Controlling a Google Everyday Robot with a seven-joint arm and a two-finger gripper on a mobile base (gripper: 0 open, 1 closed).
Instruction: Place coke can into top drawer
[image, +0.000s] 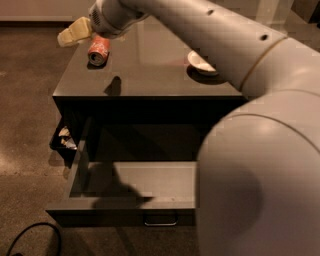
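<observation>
The coke can (97, 50) lies on its side at the far left of the dark cabinet top (150, 70), red-orange with a silver end facing me. My gripper (75, 32) hangs just above and to the left of the can, its pale fingers pointing left. The top drawer (135, 182) stands pulled out below the cabinet top, its grey floor bare and its small metal handle (161, 219) at the front. My grey arm fills the right side and hides the drawer's right half.
A round white bowl (201, 63) sits on the cabinet top at the right, partly hidden by my arm. A black bin with crumpled paper (64, 140) stands left of the cabinet. A black cable (30, 235) curls on the floor at the bottom left.
</observation>
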